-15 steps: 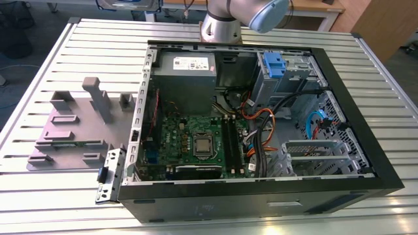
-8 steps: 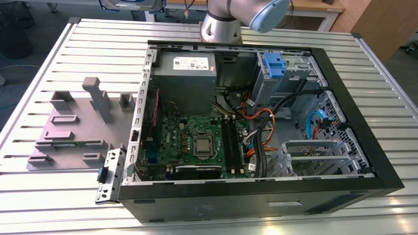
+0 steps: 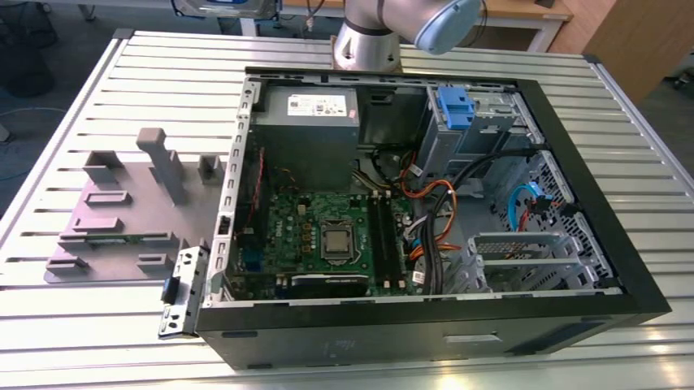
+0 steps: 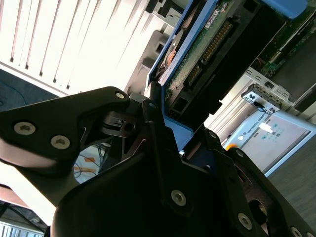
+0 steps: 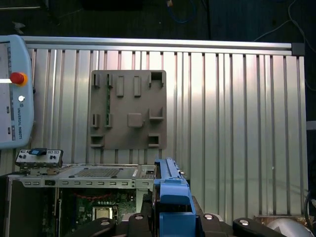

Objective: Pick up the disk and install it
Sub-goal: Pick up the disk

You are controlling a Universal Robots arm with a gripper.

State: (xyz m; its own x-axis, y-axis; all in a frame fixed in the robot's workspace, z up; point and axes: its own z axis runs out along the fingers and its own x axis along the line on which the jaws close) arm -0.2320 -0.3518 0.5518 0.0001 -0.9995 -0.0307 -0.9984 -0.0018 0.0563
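Black end effector [image 4: 176, 129] clamped on disk [image 4: 197, 59]; blue carrier [image 4: 181, 132] edge pinched between fingers [image 4: 156, 140].

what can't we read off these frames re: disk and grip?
- Label face: in the second wrist view the disk shows its circuit-board side; the other face is turned away.
- Clamp contact: the gripper covers with its own body where it clamps the disk.
- Disk extent: in the first wrist view the picture's edge cuts it off.
- Height over the case: in the exterior view the arm leaves through the upper edge.
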